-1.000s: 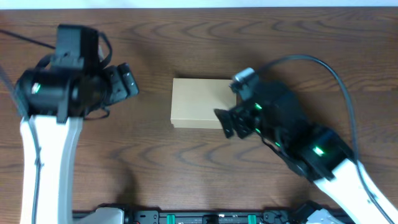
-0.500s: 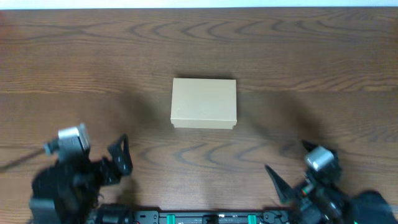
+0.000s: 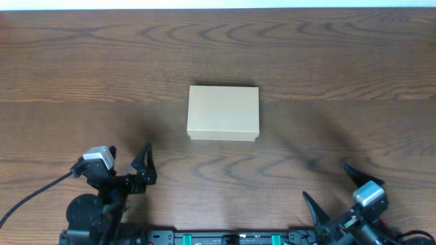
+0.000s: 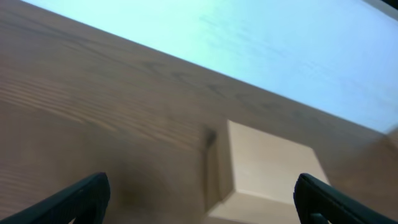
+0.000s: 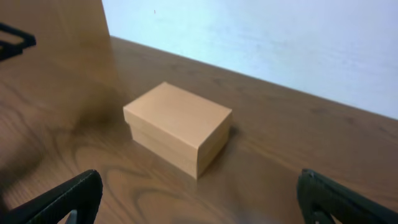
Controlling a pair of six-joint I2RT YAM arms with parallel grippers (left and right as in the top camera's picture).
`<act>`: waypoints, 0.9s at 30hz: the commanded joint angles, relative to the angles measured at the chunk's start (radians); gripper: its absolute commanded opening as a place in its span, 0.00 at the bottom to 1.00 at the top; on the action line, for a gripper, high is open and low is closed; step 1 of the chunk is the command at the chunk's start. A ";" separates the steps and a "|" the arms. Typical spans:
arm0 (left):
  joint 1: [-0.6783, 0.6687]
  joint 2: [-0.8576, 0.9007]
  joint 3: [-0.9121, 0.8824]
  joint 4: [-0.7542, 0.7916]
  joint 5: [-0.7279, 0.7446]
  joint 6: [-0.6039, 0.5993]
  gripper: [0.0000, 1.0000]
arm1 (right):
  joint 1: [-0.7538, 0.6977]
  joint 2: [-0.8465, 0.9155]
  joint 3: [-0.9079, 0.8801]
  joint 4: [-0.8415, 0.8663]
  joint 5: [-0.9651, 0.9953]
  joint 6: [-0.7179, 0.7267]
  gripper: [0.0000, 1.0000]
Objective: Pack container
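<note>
The container point(image 3: 223, 113) is a plain tan cardboard box with its lid shut, standing in the middle of the wooden table. It also shows in the left wrist view point(image 4: 267, 168) and in the right wrist view point(image 5: 177, 127). My left gripper point(image 3: 139, 170) is open and empty at the front left edge, well clear of the box; its fingertips frame the left wrist view point(image 4: 199, 198). My right gripper point(image 3: 334, 194) is open and empty at the front right edge; its fingertips frame the right wrist view point(image 5: 199, 193).
The dark wood table point(image 3: 327, 68) spreads round the box. A black rail with green marks point(image 3: 225, 238) runs along the front edge. A pale wall point(image 5: 280, 43) stands behind the table.
Both arms have pulled back from beside the box to the front edge of the table. The box has not moved and its lid stays shut.
</note>
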 commanded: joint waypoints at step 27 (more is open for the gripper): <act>0.037 -0.090 -0.026 -0.340 -0.216 0.266 0.95 | -0.002 0.007 -0.005 -0.172 0.013 -0.011 0.99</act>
